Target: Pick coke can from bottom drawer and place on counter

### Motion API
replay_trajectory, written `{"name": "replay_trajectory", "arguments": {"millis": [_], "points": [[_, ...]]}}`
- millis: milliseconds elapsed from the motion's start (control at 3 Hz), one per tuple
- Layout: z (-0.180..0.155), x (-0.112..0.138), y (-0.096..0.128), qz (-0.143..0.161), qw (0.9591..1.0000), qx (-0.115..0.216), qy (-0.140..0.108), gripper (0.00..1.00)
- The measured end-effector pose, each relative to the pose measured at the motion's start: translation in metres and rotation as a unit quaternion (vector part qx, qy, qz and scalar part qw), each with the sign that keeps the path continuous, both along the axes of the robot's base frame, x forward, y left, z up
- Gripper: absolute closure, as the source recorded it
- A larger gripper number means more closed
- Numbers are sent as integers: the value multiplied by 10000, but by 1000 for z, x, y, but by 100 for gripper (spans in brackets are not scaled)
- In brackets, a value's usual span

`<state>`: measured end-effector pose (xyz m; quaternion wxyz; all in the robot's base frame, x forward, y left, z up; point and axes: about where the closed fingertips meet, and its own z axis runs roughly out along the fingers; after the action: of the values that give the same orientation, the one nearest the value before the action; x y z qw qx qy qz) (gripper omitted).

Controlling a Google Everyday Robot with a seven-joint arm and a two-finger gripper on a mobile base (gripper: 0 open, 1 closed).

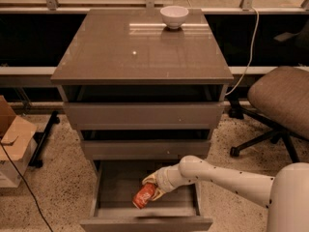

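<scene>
The coke can (144, 196), red-orange with faint white marks, is tilted inside the open bottom drawer (116, 185), just above its grey floor. My gripper (153, 186) reaches into the drawer from the right on a white arm and is shut on the can's upper end. The counter (140, 47) is the glossy grey-brown top of the cabinet, well above the gripper.
A white bowl (174, 16) stands at the back of the counter. The two upper drawers (144, 115) are slightly pulled out above the gripper. An office chair (280, 100) stands at the right, a cardboard box (12, 139) and a cable at the left.
</scene>
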<state>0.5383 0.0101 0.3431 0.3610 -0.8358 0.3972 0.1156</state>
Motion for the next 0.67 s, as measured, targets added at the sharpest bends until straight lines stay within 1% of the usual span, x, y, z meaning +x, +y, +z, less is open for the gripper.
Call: {"name": "replay_trajectory", "arguments": {"millis": [333,667], "points": [[1,-4,-5,-68,9999,3,137,100],[10,-9,-5,167,9992,213,290,100]]}}
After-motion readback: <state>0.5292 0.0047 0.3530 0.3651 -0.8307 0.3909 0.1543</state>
